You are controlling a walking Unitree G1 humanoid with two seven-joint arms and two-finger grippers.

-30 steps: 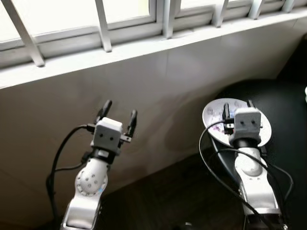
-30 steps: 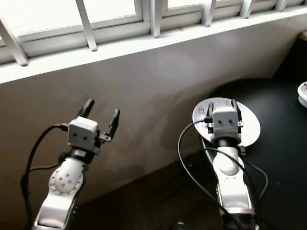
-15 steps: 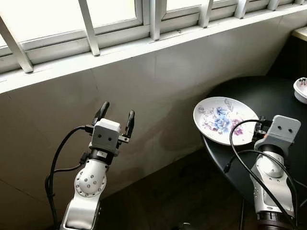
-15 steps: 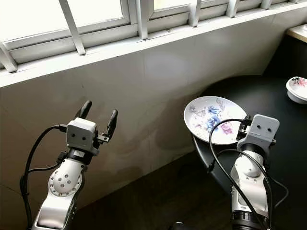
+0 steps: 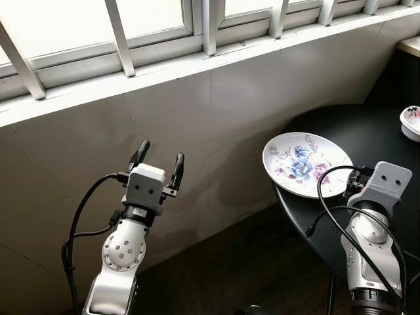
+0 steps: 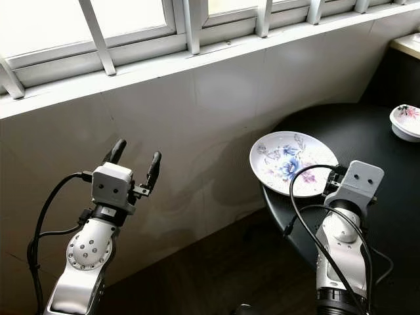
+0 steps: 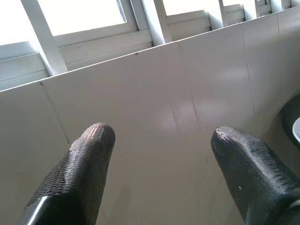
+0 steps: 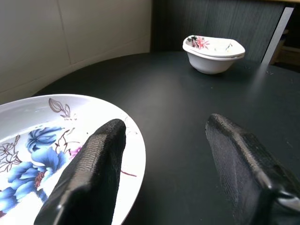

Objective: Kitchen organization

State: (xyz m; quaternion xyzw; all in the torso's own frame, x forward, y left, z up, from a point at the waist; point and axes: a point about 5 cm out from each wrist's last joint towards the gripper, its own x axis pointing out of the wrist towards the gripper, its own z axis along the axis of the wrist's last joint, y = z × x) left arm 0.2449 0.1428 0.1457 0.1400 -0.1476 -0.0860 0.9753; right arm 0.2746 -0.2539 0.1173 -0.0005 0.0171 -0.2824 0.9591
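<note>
Tiled wall faces the left tool, raised with fingers spread wide and empty. Further right, the floral plate lies on the black tabletop, overhanging its near edge. The right tool hovers at the plate's rim, fingers wide apart, gripping nothing. A small floral bowl sits well beyond. Judgement: nothing is grasped yet; organizing has barely begun.

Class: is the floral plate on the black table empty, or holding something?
Empty: the floral plate shows only its painted flowers on the black table.
</note>
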